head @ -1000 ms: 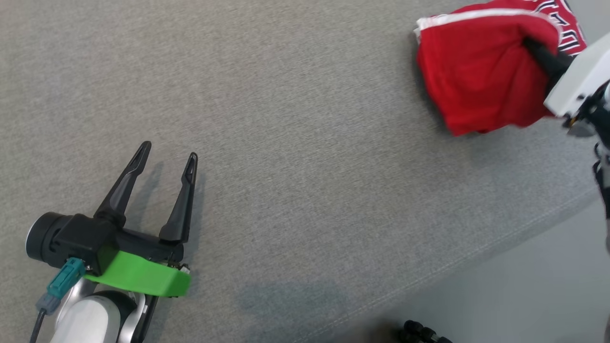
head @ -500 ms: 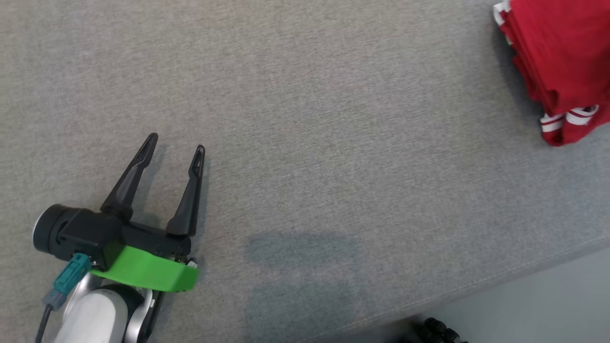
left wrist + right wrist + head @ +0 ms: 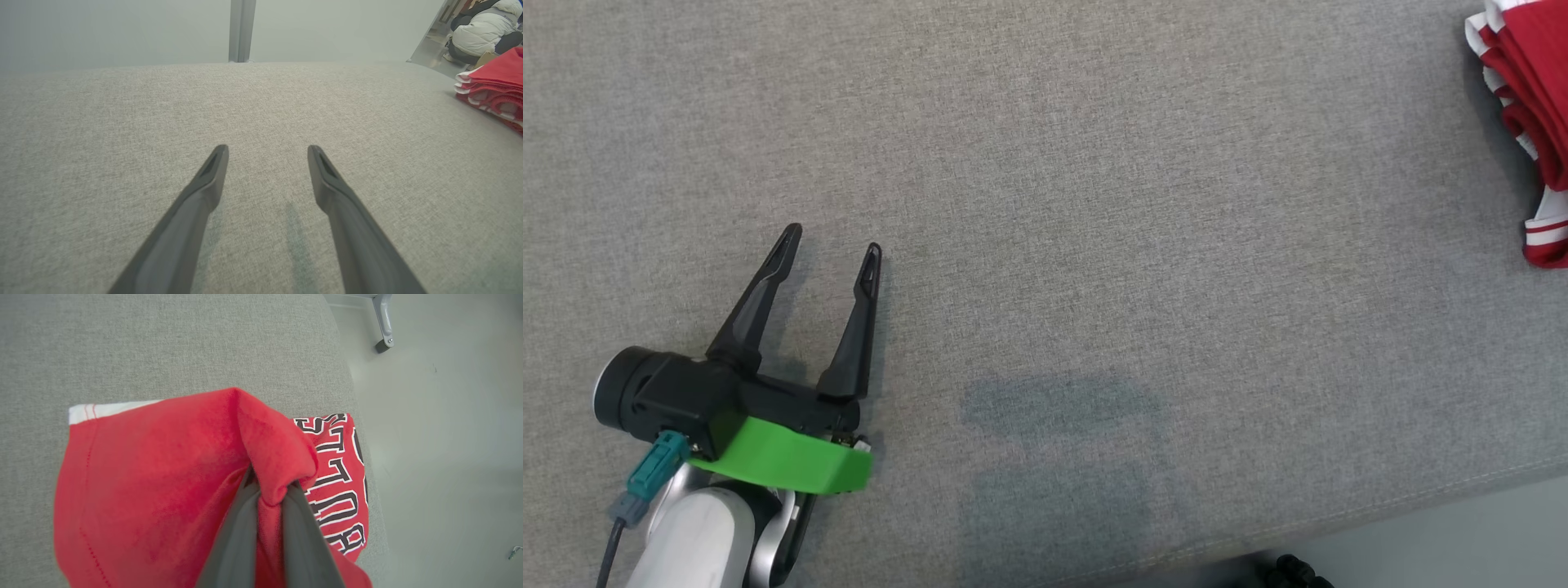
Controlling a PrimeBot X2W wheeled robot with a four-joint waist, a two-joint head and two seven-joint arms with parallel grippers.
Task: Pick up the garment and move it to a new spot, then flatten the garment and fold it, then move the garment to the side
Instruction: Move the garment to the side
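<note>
My right gripper (image 3: 269,486) is pinched tight on a fold of the red garment (image 3: 155,477). In the right wrist view the cloth bunches into a peak where the fingers meet, and the rest of it drapes down onto the grey surface (image 3: 1094,204). The panel with the black-and-white lettering lies flat right by the surface's edge, with bare floor (image 3: 449,437) beyond it. In the head view the garment sits at the far right margin, cut off by the frame. My left wrist view shows it as a stack of red and white-trimmed layers.

My left gripper (image 3: 834,240) is spread wide with nothing between its fingers, low over bare surface and well apart from the garment.

My read is that the flattening and folding are done, since the layers look stacked and not loose. I think I'm in the last step, taking the bundle to the side. What's left is to settle it fully on the surface, clear of the edge, then let go and draw the right arm away. I can't tell from here how neat the fold is underneath
</note>
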